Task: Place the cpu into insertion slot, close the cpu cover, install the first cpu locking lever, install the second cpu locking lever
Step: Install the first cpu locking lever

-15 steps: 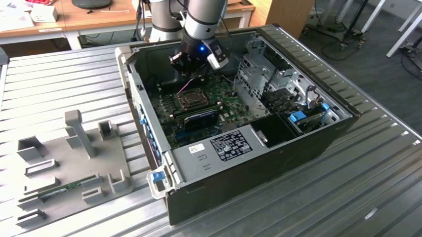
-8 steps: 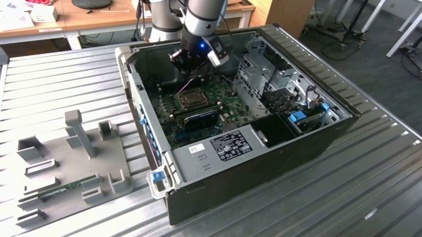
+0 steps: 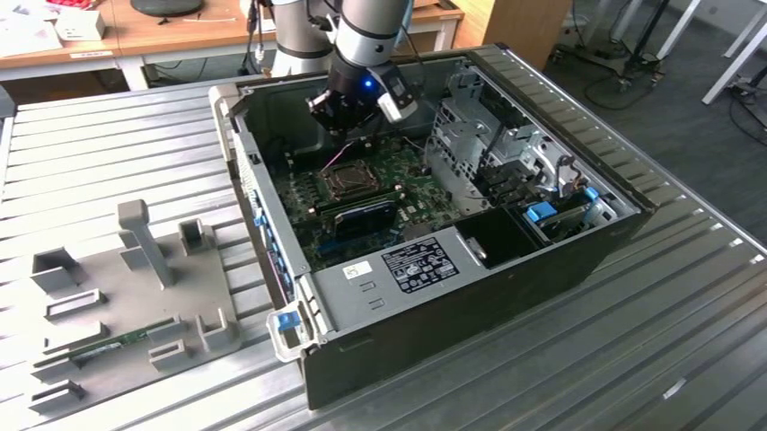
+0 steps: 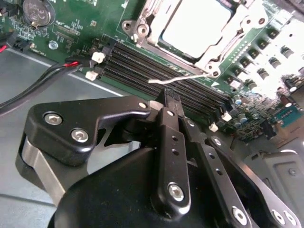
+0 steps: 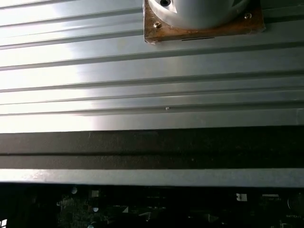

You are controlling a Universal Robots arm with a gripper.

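Observation:
The cpu lies with its silver top up in the insertion slot on the green board. The silvery cpu cover lies flat around it. A thin silver locking lever sticks out sideways from the socket's corner, over the memory slots. In the second wrist view my gripper has its black fingers shut together, the tip just beside the lever's wire and holding nothing. In the exterior view the gripper hangs inside the open computer case, just above the socket's far side.
Long black memory slots run beside the socket, and red and black cables cross the case floor. A metal drive cage stands on the exterior view's right. A grey fixture plate lies outside the case on the ribbed table.

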